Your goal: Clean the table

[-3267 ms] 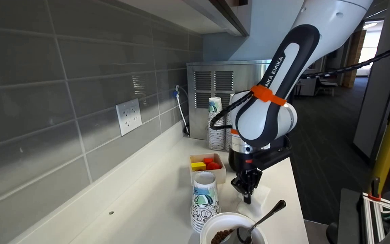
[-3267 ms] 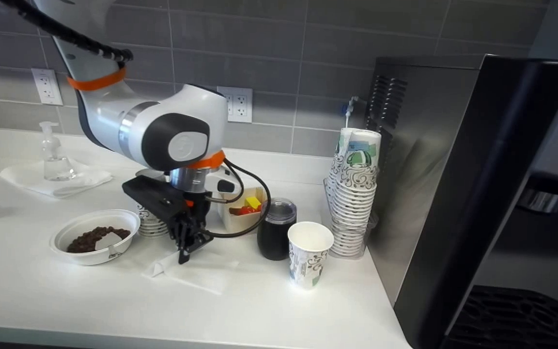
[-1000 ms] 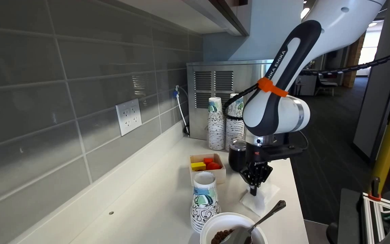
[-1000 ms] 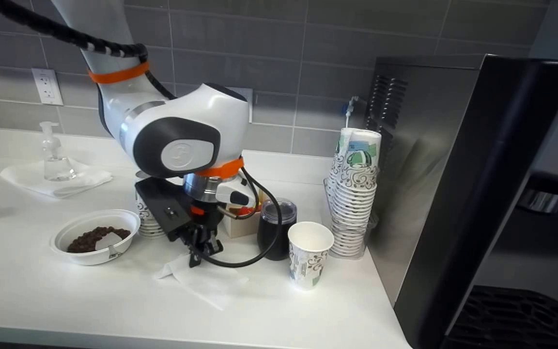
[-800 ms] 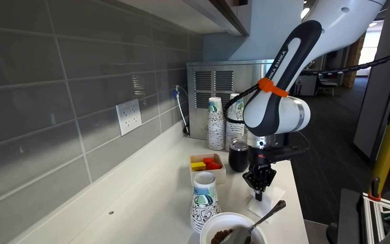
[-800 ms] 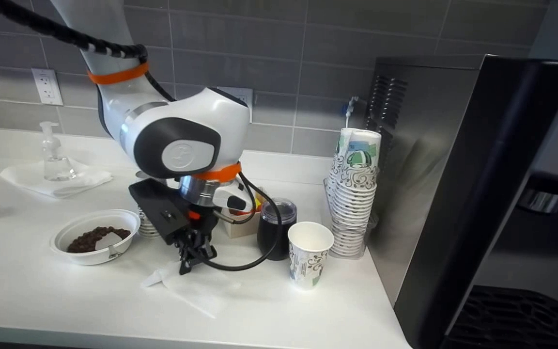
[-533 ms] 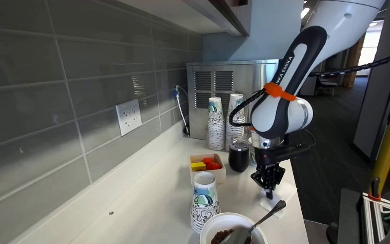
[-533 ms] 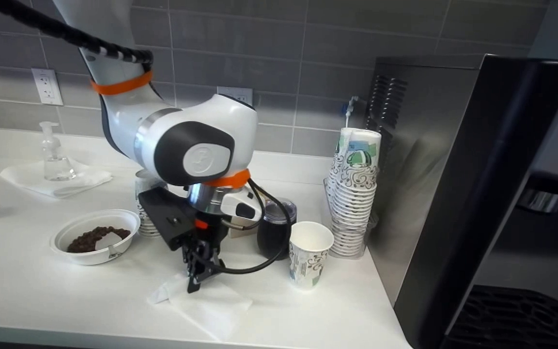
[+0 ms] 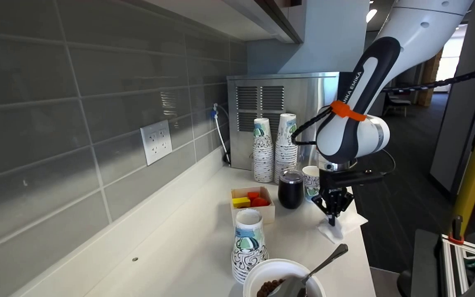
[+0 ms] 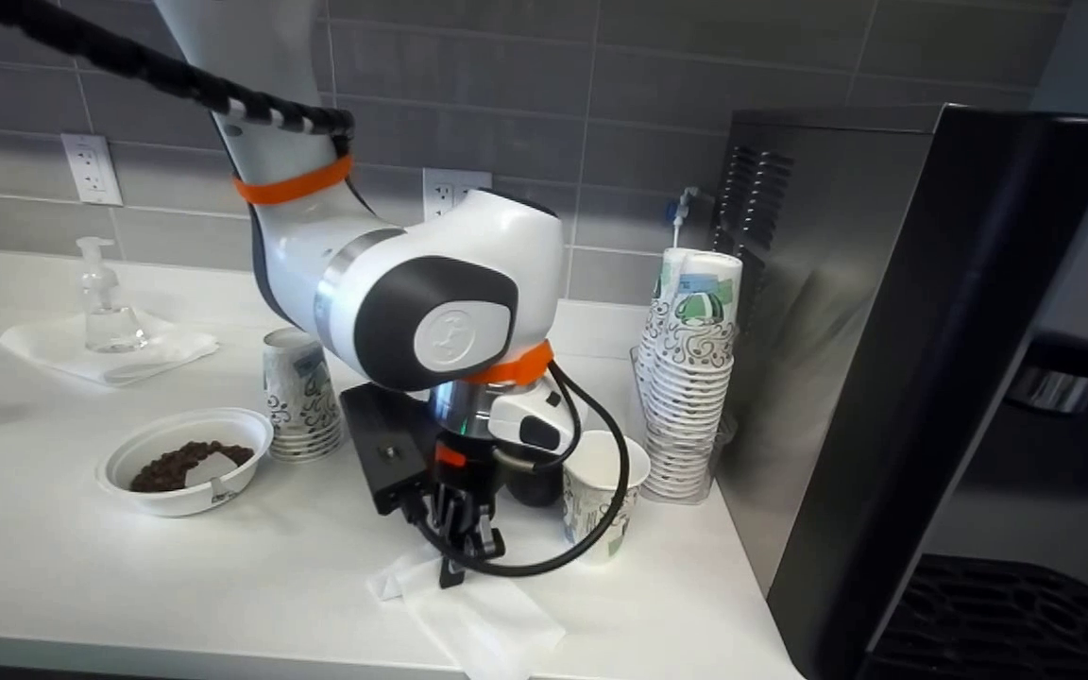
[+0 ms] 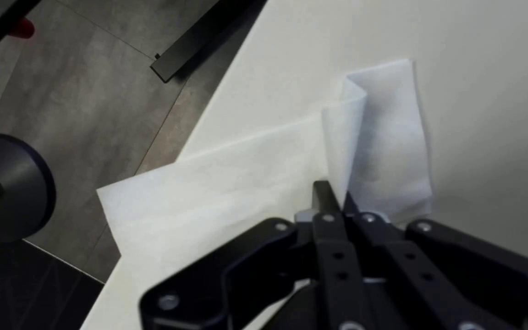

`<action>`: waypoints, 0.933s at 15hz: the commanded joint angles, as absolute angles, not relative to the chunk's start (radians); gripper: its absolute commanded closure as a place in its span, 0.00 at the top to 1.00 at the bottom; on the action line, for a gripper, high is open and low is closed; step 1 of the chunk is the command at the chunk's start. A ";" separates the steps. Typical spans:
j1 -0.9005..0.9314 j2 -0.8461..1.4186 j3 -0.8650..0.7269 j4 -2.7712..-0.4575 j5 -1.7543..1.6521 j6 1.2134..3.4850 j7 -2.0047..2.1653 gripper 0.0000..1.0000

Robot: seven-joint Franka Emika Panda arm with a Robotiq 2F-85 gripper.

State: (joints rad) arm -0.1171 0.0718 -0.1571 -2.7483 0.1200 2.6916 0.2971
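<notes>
"What's it doing there?"

"Wiping, by the look of it: the black two-fingered gripper point(image 11: 339, 201) is clenched on a fold of thin white paper towel point(image 11: 227, 183), laid over the long, smooth cream countertop point(image 10: 223, 586) below the grey tiled wall point(image 10: 478, 66)."

"And next?"

"Probably a sweep away from the near edge, since one corner of the towel pokes past it, without knocking the round white bowl point(image 10: 161, 436) on the left or the patterned white paper cup point(image 10: 582, 501) on the right."

"How's the countertop?"

"Pale and even; whether it's dirty I can't tell from here."
</notes>
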 commanded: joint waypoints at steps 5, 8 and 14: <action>-0.100 0.047 -0.014 -2.745 0.559 2.772 -0.059 0.00; -0.085 0.037 0.041 -2.742 0.644 2.705 -0.176 0.00; -0.062 0.085 -0.013 -2.744 0.349 2.685 0.086 0.00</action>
State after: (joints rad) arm -0.0714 0.0742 0.0339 -2.7447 0.4863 2.6664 -0.0573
